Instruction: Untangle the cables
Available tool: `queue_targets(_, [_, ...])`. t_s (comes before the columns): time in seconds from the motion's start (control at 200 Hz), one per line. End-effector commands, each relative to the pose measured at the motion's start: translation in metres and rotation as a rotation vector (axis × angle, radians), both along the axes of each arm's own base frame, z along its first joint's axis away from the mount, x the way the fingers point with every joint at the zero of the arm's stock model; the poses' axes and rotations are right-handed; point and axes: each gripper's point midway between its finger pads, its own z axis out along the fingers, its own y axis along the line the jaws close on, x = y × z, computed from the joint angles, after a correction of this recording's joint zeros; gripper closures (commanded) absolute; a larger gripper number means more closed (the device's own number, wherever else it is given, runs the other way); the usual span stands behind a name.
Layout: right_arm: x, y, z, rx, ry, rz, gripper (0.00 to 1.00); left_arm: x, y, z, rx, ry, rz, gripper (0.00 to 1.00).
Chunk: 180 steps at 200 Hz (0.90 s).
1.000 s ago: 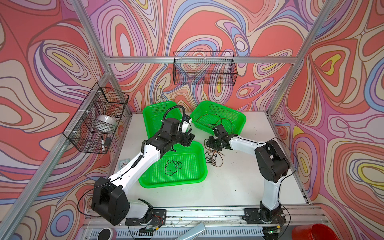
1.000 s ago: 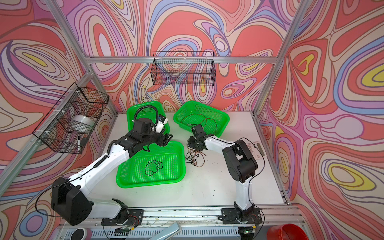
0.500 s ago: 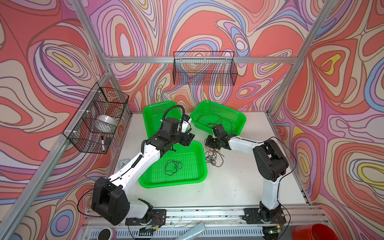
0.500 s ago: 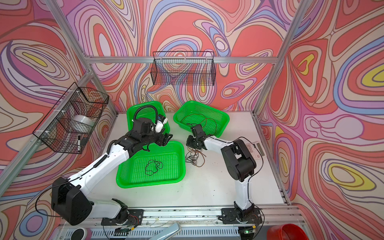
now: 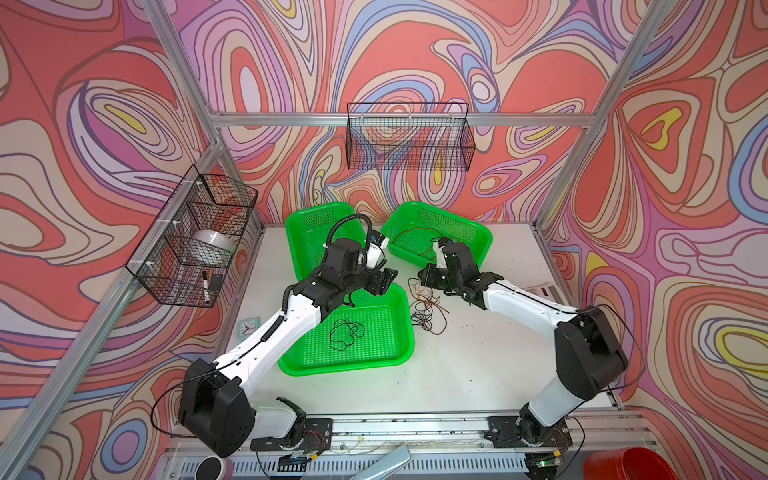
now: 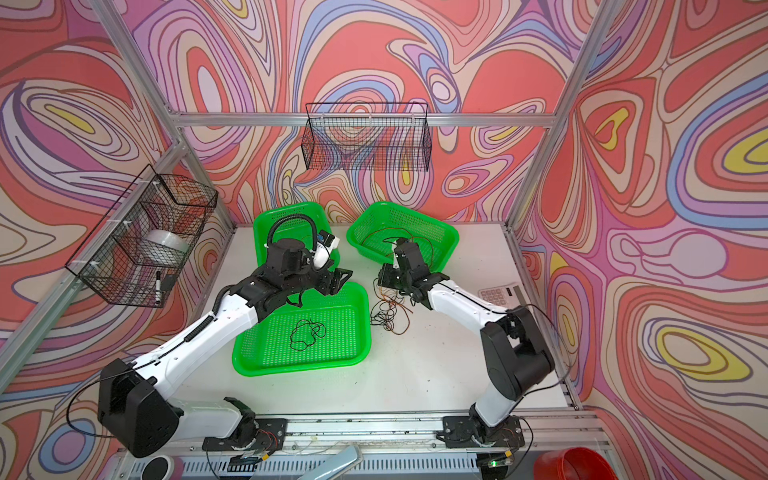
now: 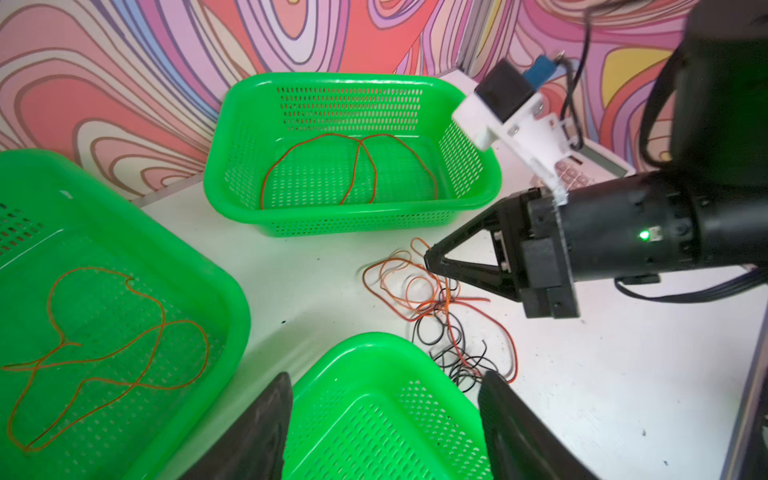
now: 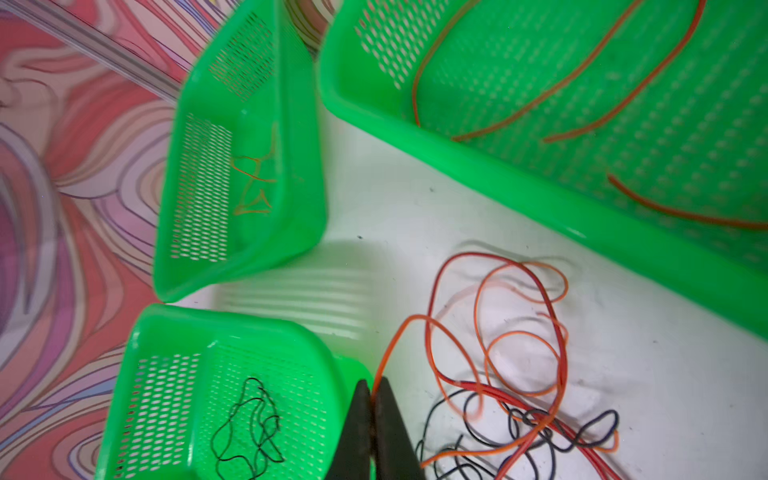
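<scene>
Since a second earlier, the right gripper (image 8: 373,385) had brought its fingers together; we saw them pinched shut on a single orange cable (image 8: 411,319) at the edge of the tangle of cables (image 5: 426,309); that tangle of orange, red-brown and black strands lay on the white table (image 5: 478,357), just beside the front basket (image 5: 345,370) and below the right gripper in both top views. We found the left gripper (image 7: 384,376) over the far rim of the front basket, its fingers (image 7: 270,415) spread wide and holding nothing. A loose black cable (image 5: 345,332) lay inside the front basket; a red-brown cable (image 7: 353,166) lay looped in the back-right basket (image 7: 353,220); another orange cable (image 7: 104,345) lay in the back-left basket (image 7: 232,299). The left arm had nearly kept its place, while the right gripper had risen.
</scene>
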Motion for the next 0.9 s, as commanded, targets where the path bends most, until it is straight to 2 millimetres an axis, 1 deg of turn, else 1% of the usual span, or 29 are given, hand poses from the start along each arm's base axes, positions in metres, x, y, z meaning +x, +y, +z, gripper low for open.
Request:
queue_targets(0.0, [-0.005,-0.004,0.04,0.023,-0.14,0.009,1.0,-0.011,-0.019,0.025,-0.113,-0.068,-0.053,0.27])
queue_targets(0.13, [-0.013,-0.013,0.081,0.033,-0.223,-0.003,1.0,-0.02,-0.039,0.025,-0.139,-0.093,-0.089,0.27])
queue_targets(0.21, [-0.018,-0.016,0.101,0.042,-0.254,-0.008,1.0,-0.023,-0.054,0.022,-0.156,-0.091,-0.108,0.27])
queue_targets(0.325, [-0.026,-0.02,0.124,0.07,-0.291,-0.005,1.0,-0.024,-0.078,0.016,-0.163,-0.112,-0.126,0.26])
queue_targets(0.476, [-0.036,-0.026,0.147,0.086,-0.32,-0.009,1.0,-0.017,-0.1,0.016,-0.202,-0.141,-0.131,0.26])
queue_targets(0.551, [-0.04,-0.028,0.153,0.084,-0.325,-0.006,1.0,-0.008,-0.106,0.014,-0.205,-0.145,-0.107,0.26])
queue_targets(0.631, [-0.044,-0.031,0.157,0.082,-0.33,-0.01,1.0,0.0,-0.114,0.017,-0.22,-0.148,-0.102,0.27])
queue_targets(0.676, [-0.046,-0.033,0.159,0.078,-0.334,-0.012,1.0,0.002,-0.121,0.019,-0.228,-0.149,-0.118,0.31])
queue_targets(0.716, [-0.049,-0.034,0.16,0.08,-0.334,-0.009,1.0,0.004,-0.126,0.021,-0.23,-0.152,-0.12,0.37])
queue_targets(0.781, [-0.052,-0.036,0.162,0.08,-0.342,-0.01,1.0,0.008,-0.133,0.024,-0.235,-0.152,-0.128,0.54])
queue_targets(0.816, [-0.053,-0.037,0.163,0.076,-0.341,-0.01,1.0,0.009,-0.136,0.026,-0.239,-0.15,-0.13,0.61])
queue_targets(0.896, [-0.056,-0.037,0.165,0.072,-0.346,0.0,1.0,0.009,-0.141,0.03,-0.247,-0.153,-0.139,0.68])
